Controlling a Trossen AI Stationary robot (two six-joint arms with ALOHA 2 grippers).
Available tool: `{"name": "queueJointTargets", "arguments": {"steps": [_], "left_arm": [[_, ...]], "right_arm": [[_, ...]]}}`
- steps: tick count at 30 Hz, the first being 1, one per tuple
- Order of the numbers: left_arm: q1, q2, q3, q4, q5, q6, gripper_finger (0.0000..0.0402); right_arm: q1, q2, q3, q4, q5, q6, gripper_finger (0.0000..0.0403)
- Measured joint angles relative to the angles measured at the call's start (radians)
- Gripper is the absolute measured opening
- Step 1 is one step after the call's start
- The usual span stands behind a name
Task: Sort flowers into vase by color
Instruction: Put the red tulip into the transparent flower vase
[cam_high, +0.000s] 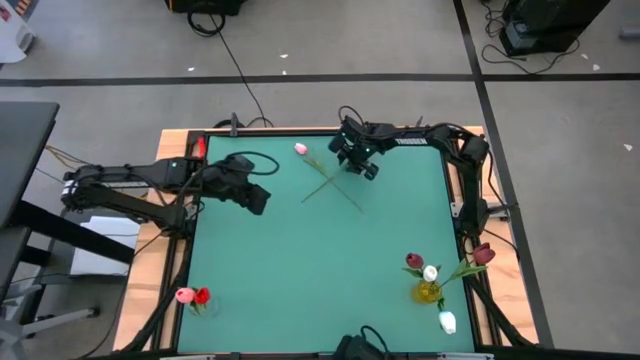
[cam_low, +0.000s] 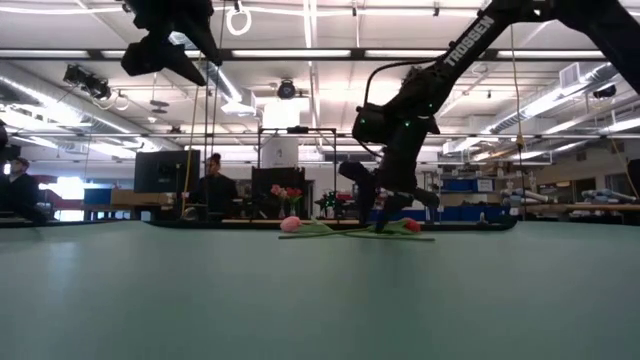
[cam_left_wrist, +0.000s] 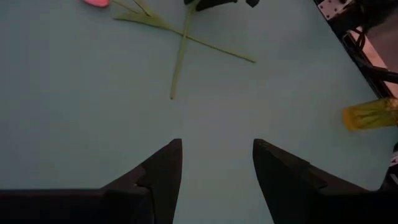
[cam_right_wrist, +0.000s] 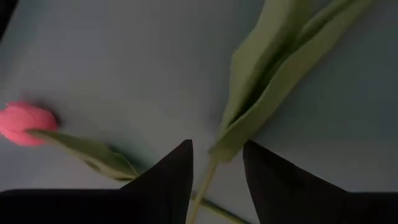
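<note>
"TROSSEN" lettering marks the right arm as its released gripper reaches down over two crossed flowers at the table's far edge; left gripper, also released, hovers left.

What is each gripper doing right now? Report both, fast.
Left gripper: open, holding nothing, above bare green mat.
Right gripper: open, fingers straddling the thin green stem of a tulip lying on the mat, not yet closed.
</note>
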Motion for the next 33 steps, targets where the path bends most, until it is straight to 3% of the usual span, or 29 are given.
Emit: {"name": "queueJointTargets", "arguments": {"steps": [13,21,27,33], "left_arm": [[0.001,0.006,0.0,0.001,0.002,0.013,0.0201],[0.001,0.005,0.0,0.016,-0.013,0.025,0.0201],[-0.006,0.004,0.0,0.074,-0.015,0.047,0.0201],[0.0,0.004,0.0,0.166,-0.023,0.074,0.0201]], "right_arm": [[-0.017,-0.003,-0.041,0.01,0.002,-0.106,0.0013],[0.048,-0.042,-0.045,0.218,0.032,-0.215,0.0025],[0.098,-0.132,-0.045,0.369,0.094,-0.437,0.001],[0.164,-0.226,-0.045,0.523,0.081,-0.772,0.0012]]}}
